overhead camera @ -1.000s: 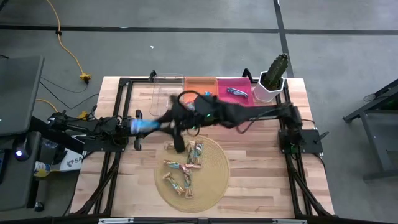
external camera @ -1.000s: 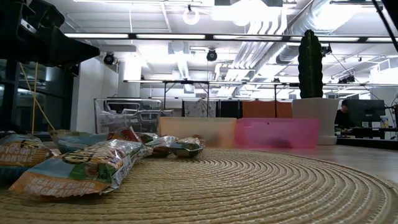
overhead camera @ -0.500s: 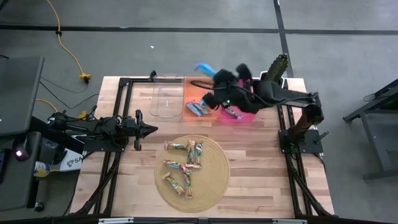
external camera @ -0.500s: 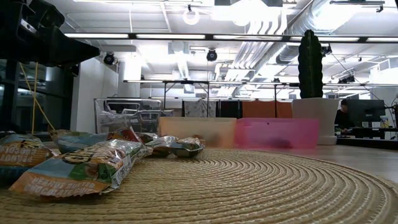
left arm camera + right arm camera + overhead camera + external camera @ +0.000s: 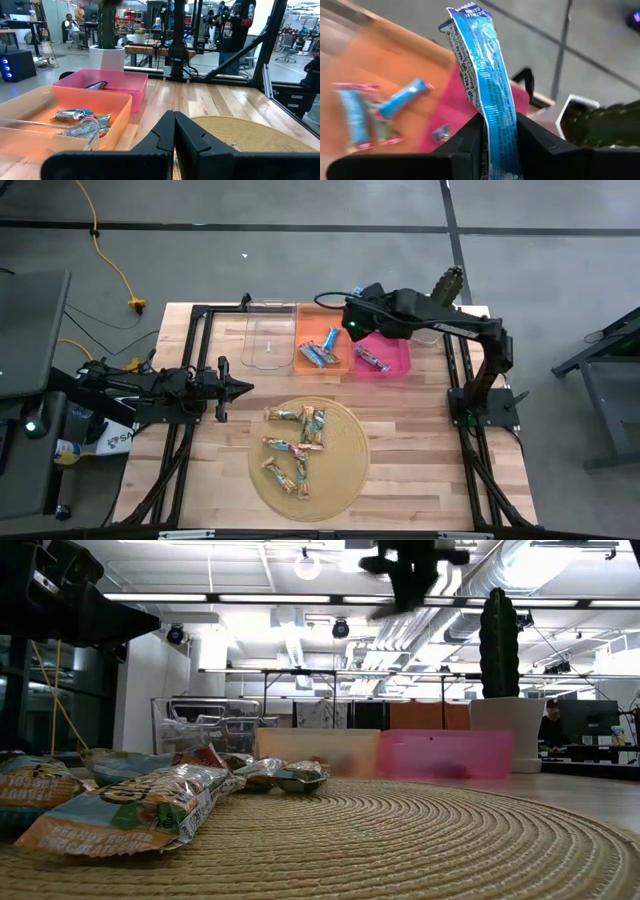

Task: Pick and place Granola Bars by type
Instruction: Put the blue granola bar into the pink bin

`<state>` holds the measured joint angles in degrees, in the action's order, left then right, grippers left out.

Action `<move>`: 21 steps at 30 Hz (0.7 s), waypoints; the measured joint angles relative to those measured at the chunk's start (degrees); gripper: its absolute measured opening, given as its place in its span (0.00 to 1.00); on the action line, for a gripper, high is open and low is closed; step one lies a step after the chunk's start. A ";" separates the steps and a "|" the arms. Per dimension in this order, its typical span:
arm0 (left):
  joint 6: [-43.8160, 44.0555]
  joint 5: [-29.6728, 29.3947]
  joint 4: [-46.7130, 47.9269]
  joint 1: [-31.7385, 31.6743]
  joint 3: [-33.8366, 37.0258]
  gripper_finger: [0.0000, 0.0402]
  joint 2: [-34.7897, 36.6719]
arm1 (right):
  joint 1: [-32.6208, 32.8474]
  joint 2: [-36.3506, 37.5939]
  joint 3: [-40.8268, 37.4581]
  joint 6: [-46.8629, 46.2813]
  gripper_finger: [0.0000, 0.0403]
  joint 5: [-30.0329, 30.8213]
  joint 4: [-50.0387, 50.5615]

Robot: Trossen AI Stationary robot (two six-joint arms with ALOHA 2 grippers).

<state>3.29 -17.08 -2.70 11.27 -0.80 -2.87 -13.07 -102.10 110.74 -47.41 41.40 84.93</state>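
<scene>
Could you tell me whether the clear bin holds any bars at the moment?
Empty: from above, the clear bin shows only bare table through it, while the orange bin beside it holds bars.

bright blue granola bar [image 5: 485, 75], orange bin [image 5: 320, 345], pink bin [image 5: 395, 360]

My wood table [image 5: 420, 420] on grey concrete floor [image 5: 300, 260], yellow cable [image 5: 112, 265] upper left. Low view: ceiling strip lights [image 5: 250, 597], ducts [image 5: 520, 570] upper right, desks behind.
</scene>
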 joint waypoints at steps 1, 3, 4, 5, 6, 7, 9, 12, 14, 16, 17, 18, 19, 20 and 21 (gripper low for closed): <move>0.00 0.00 0.02 0.00 -0.02 0.00 0.00 | -0.89 -0.02 -2.48 -0.13 0.21 -0.69 -1.38; 0.00 0.00 0.00 0.00 0.00 0.00 0.02 | -2.51 -0.04 -8.38 0.28 0.21 -2.63 -4.88; 0.00 0.00 0.00 0.00 -0.01 0.00 0.01 | -3.19 -0.04 -11.44 0.77 0.21 -3.73 -6.99; 0.00 0.00 0.02 0.00 -0.01 0.00 0.00 | -3.88 0.09 -14.42 1.12 0.21 -5.07 -9.54; 0.00 0.00 0.02 0.00 -0.02 0.00 0.00 | -4.46 0.14 -17.49 1.26 0.21 -6.38 -12.53; 0.00 0.00 0.00 0.00 0.00 0.00 0.00 | -4.94 0.16 -20.32 1.44 0.21 -7.48 -15.22; 0.00 -0.01 0.02 0.00 -0.02 0.00 0.02 | -5.92 0.37 -25.62 2.60 0.21 -9.82 -20.38; 0.00 -0.02 0.01 0.00 -0.01 0.00 0.00 | -7.61 0.60 -32.19 5.30 0.21 -13.15 -27.64; 0.00 -0.02 0.00 0.00 -0.02 0.00 0.02 | -8.90 0.59 -35.75 6.76 0.21 -14.85 -30.44; 0.00 -0.02 0.00 0.00 0.00 0.00 0.00 | -10.20 0.59 -38.88 7.98 0.21 -16.11 -34.20; 0.00 0.00 0.00 0.00 0.00 0.00 0.00 | -10.86 0.61 -40.24 8.68 0.21 -17.12 -35.98; 0.00 0.00 0.00 0.00 -0.02 0.00 0.00 | -11.45 0.61 -41.60 9.45 0.21 -18.32 -38.00; 0.00 0.00 0.00 0.00 -0.02 0.00 0.02 | -11.99 0.61 -42.80 10.38 0.21 -19.61 -39.84; 0.00 0.00 0.01 0.00 -0.01 0.00 0.01 | -12.49 0.61 -43.98 11.36 0.21 -20.68 -41.75; 0.00 0.00 0.00 0.00 -0.02 0.00 0.00 | -12.92 0.61 -45.00 12.18 0.21 -21.51 -43.37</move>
<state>3.29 -17.08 -2.70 11.27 -0.82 -2.87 -25.99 -101.49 65.73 -35.22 19.89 41.56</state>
